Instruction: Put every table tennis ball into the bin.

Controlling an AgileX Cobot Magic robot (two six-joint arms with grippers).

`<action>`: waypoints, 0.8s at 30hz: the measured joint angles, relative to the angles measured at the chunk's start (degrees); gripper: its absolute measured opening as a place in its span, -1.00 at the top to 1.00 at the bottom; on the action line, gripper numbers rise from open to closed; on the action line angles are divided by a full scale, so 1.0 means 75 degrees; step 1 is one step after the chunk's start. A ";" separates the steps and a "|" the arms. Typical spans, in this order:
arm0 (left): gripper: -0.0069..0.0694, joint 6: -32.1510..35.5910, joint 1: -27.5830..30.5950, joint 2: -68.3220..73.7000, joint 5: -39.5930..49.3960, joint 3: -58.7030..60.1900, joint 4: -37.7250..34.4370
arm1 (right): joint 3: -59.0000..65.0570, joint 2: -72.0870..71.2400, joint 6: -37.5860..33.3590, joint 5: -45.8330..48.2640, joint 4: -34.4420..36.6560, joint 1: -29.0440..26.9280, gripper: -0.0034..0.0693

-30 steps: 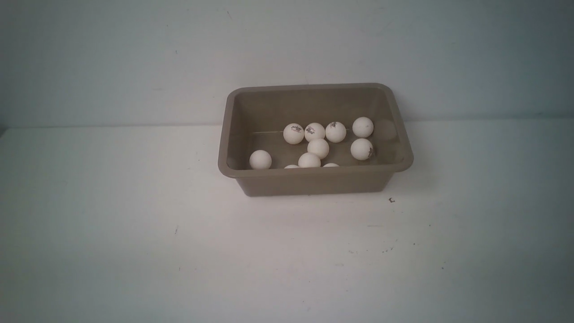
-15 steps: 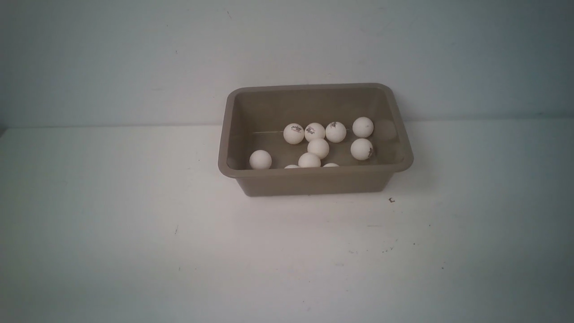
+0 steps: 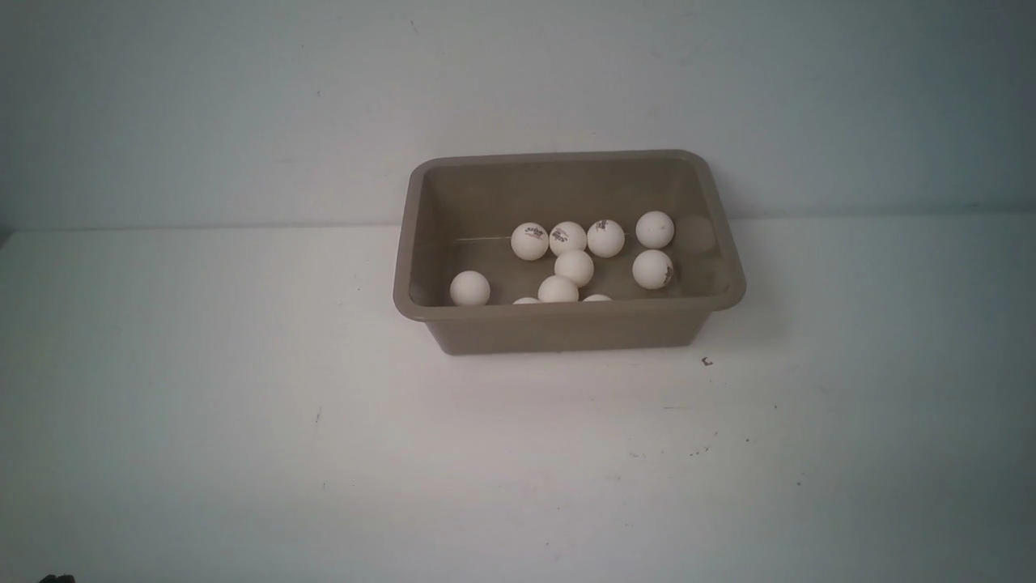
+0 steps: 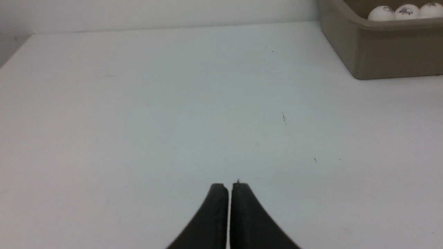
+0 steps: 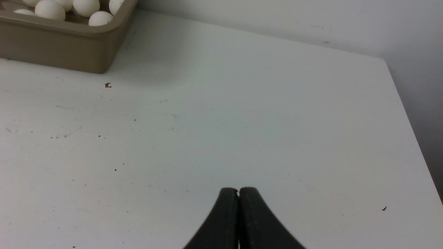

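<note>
The taupe bin (image 3: 566, 328) stands at the back middle of the white table. Several white table tennis balls (image 3: 574, 267) lie inside it, some with dark logos. I see no ball on the table outside it. My left gripper (image 4: 229, 185) is shut and empty, low over the table well short of the bin (image 4: 380, 55), whose balls (image 4: 381, 13) peek over the rim. My right gripper (image 5: 238, 190) is also shut and empty, far from the bin (image 5: 62, 48) and its balls (image 5: 50, 9). Neither gripper's fingers appear in the front view.
A small dark speck (image 3: 706, 361) lies on the table near the bin's front right corner. A pale wall rises just behind the bin. The table's right edge (image 5: 412, 124) shows in the right wrist view. A dark bit (image 3: 57, 578) shows at the front view's bottom left.
A small dark bit has appeared at the bottom left corner of the front view. The bin and balls have not moved.
</note>
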 joint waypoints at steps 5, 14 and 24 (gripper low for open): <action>0.83 0.0000 0.0000 0.0000 0.0006 0.0000 0.0000 | 0.0000 0.0000 0.0000 0.0000 0.0000 0.0000 0.95; 0.83 0.0000 0.0000 0.0000 0.0006 0.0000 0.0000 | 0.0000 0.0000 0.0000 0.0000 -0.0004 0.0000 0.95; 0.83 0.0000 0.0000 0.0000 0.0006 0.0000 0.0000 | 0.0451 -0.0380 0.0165 -0.0932 0.0769 -0.0481 0.95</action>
